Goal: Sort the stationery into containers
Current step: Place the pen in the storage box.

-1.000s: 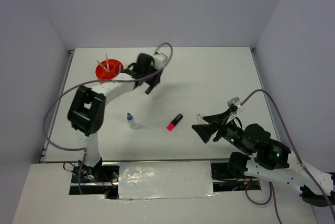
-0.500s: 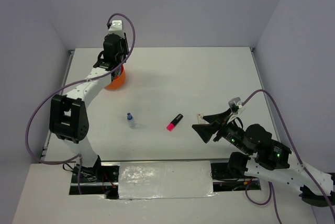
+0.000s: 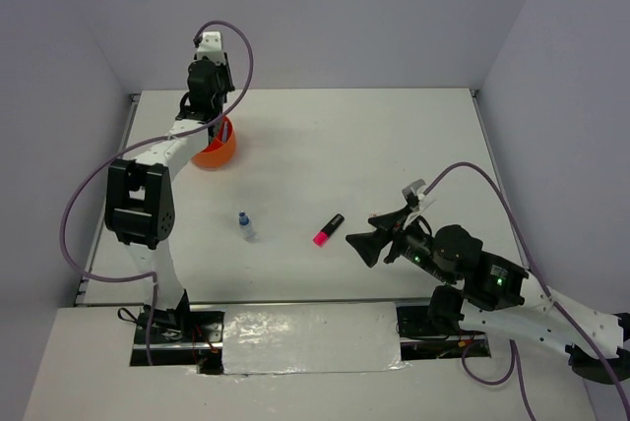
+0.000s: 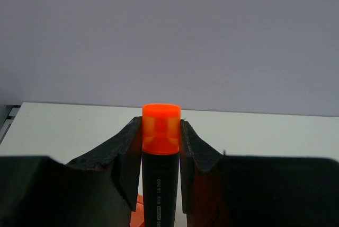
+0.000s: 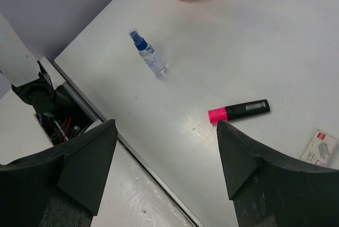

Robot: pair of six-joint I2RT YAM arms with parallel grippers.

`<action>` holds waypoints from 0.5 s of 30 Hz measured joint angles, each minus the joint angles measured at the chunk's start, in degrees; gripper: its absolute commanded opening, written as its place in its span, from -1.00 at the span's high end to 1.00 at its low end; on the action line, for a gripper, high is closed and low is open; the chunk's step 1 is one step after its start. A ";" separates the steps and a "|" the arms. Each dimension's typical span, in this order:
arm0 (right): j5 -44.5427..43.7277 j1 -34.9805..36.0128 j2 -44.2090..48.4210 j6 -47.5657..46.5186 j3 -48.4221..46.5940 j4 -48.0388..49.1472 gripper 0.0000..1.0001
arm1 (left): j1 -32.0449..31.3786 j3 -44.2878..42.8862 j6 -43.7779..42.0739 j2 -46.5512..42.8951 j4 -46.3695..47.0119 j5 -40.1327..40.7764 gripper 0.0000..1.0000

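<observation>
The orange-capped highlighter [image 4: 160,184] sits clamped upright in the left end effector [image 4: 160,131], just above the orange organiser [image 3: 219,150], not yet dropped in. The pink highlighter [image 5: 238,112], bottle [image 5: 148,57] and eraser [image 5: 321,146] lie unsorted on the table [image 5: 265,36] beneath the right end effector [image 5: 164,126], whose fingers are apart

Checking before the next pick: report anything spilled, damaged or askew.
Nothing stands out. The pink-capped highlighter and blue-capped bottle simply lie unsorted on the table; the left end effector grips an orange-capped highlighter squarely.
</observation>
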State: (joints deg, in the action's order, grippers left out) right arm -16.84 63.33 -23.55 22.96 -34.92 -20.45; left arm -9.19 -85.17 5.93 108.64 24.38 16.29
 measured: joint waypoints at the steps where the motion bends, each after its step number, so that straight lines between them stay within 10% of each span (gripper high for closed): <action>1: 0.20 0.00 -0.90 -0.31 0.00 0.35 -0.65 | 0.20 -0.11 -0.15 0.76 0.83 0.00 1.00; 15: 2.36 0.00 -3.50 -2.45 0.00 2.29 -0.66 | 1.66 -0.17 -1.62 5.84 5.25 1.27 1.00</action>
State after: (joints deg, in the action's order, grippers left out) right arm -14.48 63.33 -27.05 20.51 -34.92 -18.15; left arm -7.53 -85.34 4.32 114.48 29.63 17.56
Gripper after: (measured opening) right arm 0.827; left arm 0.402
